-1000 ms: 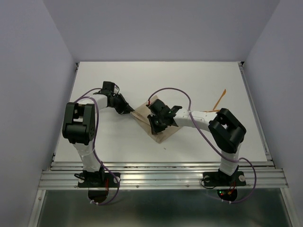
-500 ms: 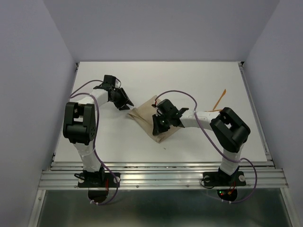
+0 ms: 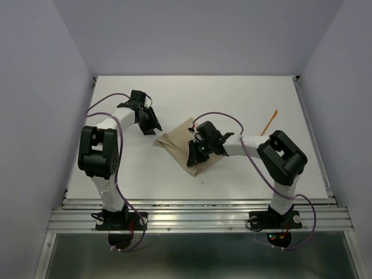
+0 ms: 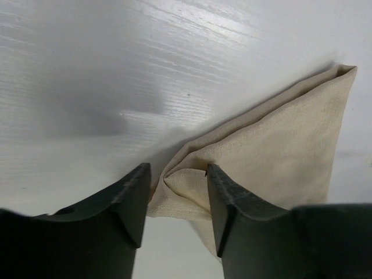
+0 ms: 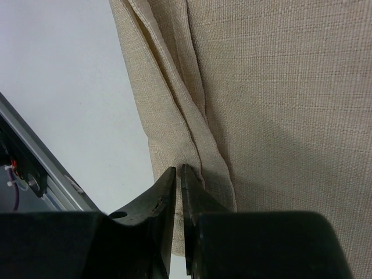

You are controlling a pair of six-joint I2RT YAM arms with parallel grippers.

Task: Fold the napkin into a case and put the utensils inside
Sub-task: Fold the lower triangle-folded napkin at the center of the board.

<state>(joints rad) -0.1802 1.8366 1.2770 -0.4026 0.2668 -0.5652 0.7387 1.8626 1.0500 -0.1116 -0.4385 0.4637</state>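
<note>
Poses both arms over the tan napkin (image 3: 174, 142) near the middle of the white surface (image 3: 232, 96), with the cloth folded in layers into a slanting wedge. Holds the left pincer (image 3: 154, 129) at the wedge's far-left corner, jaws partly open. In the left wrist view, frames that corner of the napkin (image 4: 279, 157) between the 2 dark fingers (image 4: 128, 197) of the left pincer (image 4: 177, 174), the cloth lying loose in the gap, unclamped, on the pale surface (image 4: 116, 58).

Sets the right pincer (image 3: 193, 158) low over the wedge's near end. In the right wrist view, shows the right pincer (image 5: 177, 173) narrowed to a slit and pinching the folded edge of the napkin (image 5: 279, 87), where several layers run side by side as long ridges. Beside that edge, shows bare surface (image 5: 58, 70) and a strip of metal rail (image 5: 35, 174) at the lower left.

Shows the orange utensils (image 3: 269, 122) well apart from the cloth, out toward the surface's right edge, just beyond the right arm's elbow, slanting and outside the folds; cannot tell from above whether 1 or 2 pieces lie there. Shows purple cables (image 3: 218, 116) looping along both arms.
</note>
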